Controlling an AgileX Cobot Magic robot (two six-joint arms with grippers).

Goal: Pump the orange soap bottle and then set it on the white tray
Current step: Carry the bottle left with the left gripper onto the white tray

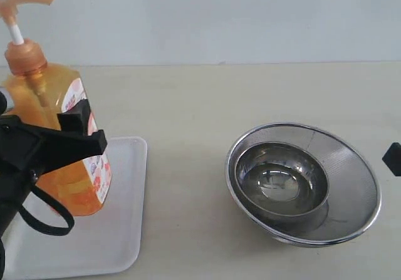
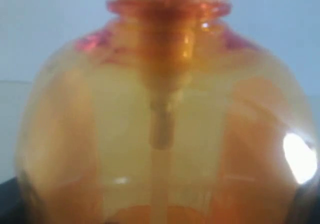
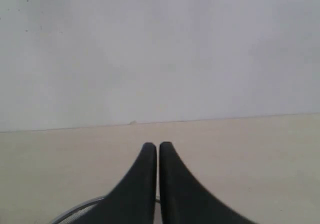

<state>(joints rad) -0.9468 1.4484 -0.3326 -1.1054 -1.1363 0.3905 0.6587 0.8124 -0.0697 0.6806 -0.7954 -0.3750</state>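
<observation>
The left claw (image 1: 69, 139) reaches in from the left edge, arm low, with a cable loop (image 1: 47, 220) hanging under it. Its fingers are clamped across the middle of the soap bottle (image 1: 59, 98). The bottle leans a little, its pump head above the claw and clipped by the frame's corner. Beneath the claw lies the white tray (image 1: 122, 230); whether the bottle's base touches it is hard to tell. From the left wrist the bottle (image 2: 160, 134) is a blur that fills the view and hides the fingers. Well right of that claw sits a mesh bowl (image 1: 351, 167) with a smaller steel bowl (image 1: 282, 180) inside. The right claw (image 1: 393, 159) shows only as a black corner at the right edge; seen from its own wrist, the right claw (image 3: 158, 149) has its tips pressed together on nothing.
</observation>
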